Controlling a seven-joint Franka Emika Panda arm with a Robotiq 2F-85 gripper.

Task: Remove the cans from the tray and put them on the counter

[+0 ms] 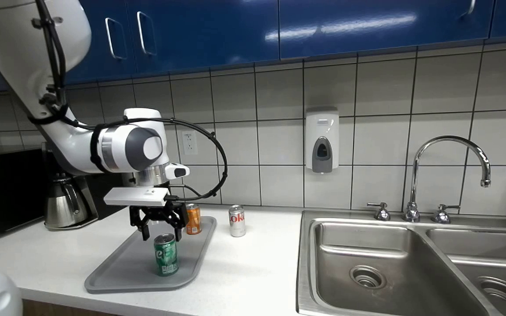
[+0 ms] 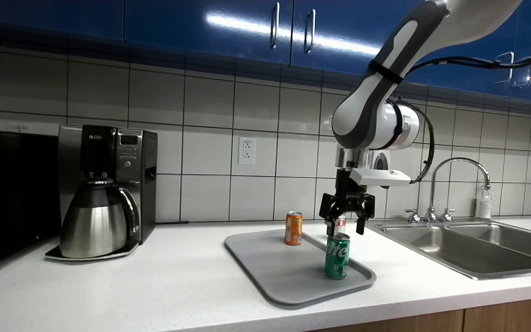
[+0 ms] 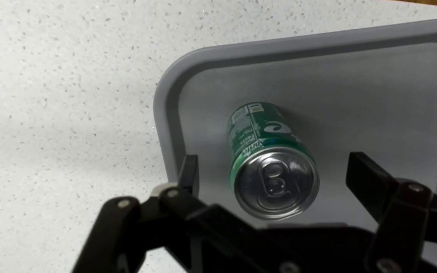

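the end effector [image 1: 161,233] hangs spread near the green can [image 1: 166,258], likely slick and dentable, best gripped around mid-body.

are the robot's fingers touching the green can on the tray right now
Apart. The wrist view shows it: the fingers stand open around the green can, with a strip of grey tray visible between can and finger on each side.

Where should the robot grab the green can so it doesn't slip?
I'd probably grip the green can around its round side, below the silver top, coming straight down from above. It stands upright on the tray, top uncovered, and in the wrist view the open gripper has fingers on either side of it.
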